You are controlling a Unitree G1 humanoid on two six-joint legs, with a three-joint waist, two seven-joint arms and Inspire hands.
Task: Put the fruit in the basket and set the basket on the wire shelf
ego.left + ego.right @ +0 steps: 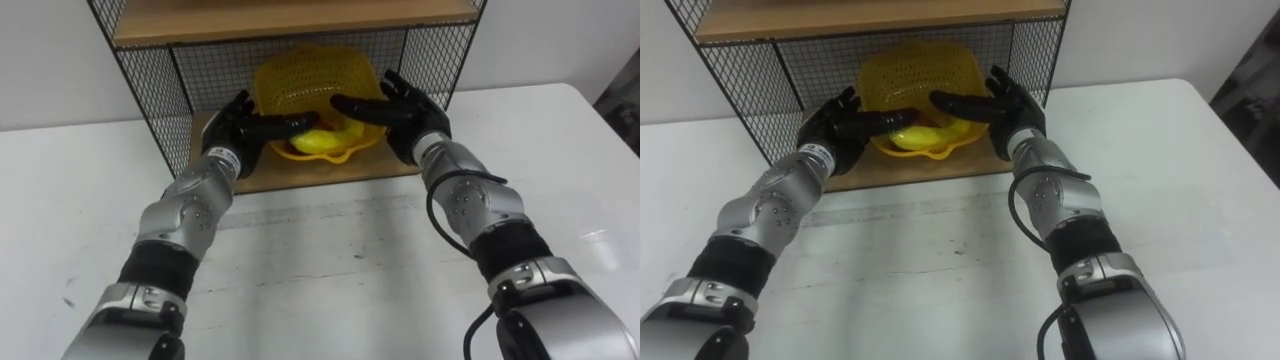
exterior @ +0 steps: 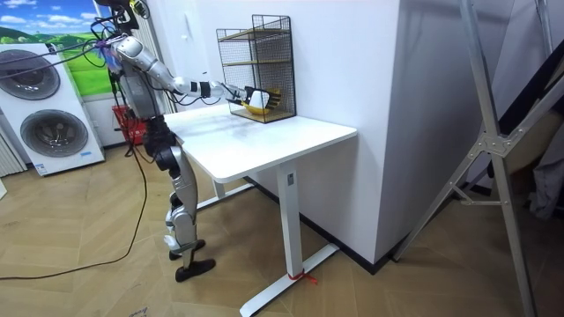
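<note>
Where the robot stands at the long edge of the desk [image 1: 330, 260], both arms are stretched forward into the lower tier of the wire shelf [image 1: 150, 90].

Item 1, basket [image 1: 310, 75]: yellow, perforated plastic. It sits inside the lower tier over the wooden bottom board [image 1: 300, 175], tipped so that its opening faces the robot. Whether its lower rim rests on the board or hangs just above it cannot be told.

Item 2, fruit [image 1: 320, 143]: yellow, kind not discernible. It lies inside the basket, low against the front rim.

Item 3, left robot hand [image 1: 235, 125]: black, placed at the basket's left side. Its fingers are mostly straight and spread, one digit reaching across the front rim; nothing is clenched.

Item 4, right robot hand [image 1: 410, 115]: black, placed at the basket's right side. Its fingers are upright and straight, and the thumb extends leftward over the rim. The basket sits between the two palms.

Item 5, wire shelf: black mesh walls, with a second wooden board [image 1: 290, 15] above the basket. It stands on the desk's far end by the wall.

Item 6, washing machines [image 2: 44, 106]: two, stacked, at the room view's left behind the robot.
</note>
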